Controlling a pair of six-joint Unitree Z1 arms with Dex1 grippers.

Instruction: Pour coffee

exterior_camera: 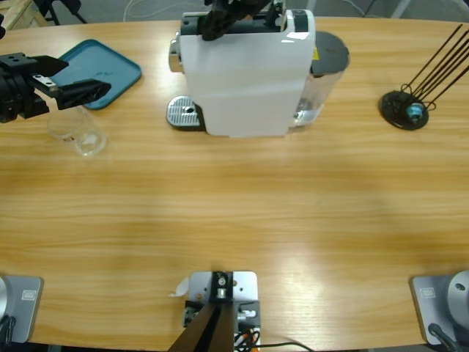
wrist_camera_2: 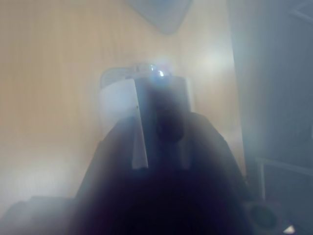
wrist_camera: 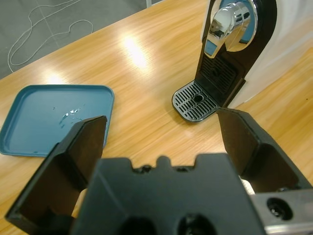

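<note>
The left tool (exterior_camera: 91, 92) comes in from the left edge of the high view with its two black jaws spread wide and nothing between them; in its own wrist view the jaws (wrist_camera: 161, 142) frame bare wood, touching nothing. Just below its tips on the bench (exterior_camera: 234, 213) stands a small clear glass (exterior_camera: 79, 132), thin-walled and nearly see-through; whether any coffee lies in it I cannot tell from here. Beside the tool lies a flat teal tray (wrist_camera: 44, 117), rounded at the corners, with a few wet drops on its matte surface. The coffee machine (exterior_camera: 245, 73) is a smooth white box with a black front, a polished chrome spout (wrist_camera: 230, 24) and a round perforated metal drip grate (wrist_camera: 195, 101). The right tool (exterior_camera: 234, 15) sits atop the machine; its wrist view is blurred, and it seems to rest against a dark lever there, though whether it is clenched I cannot tell. A black wire stand (exterior_camera: 410, 103) sits far right.
</note>
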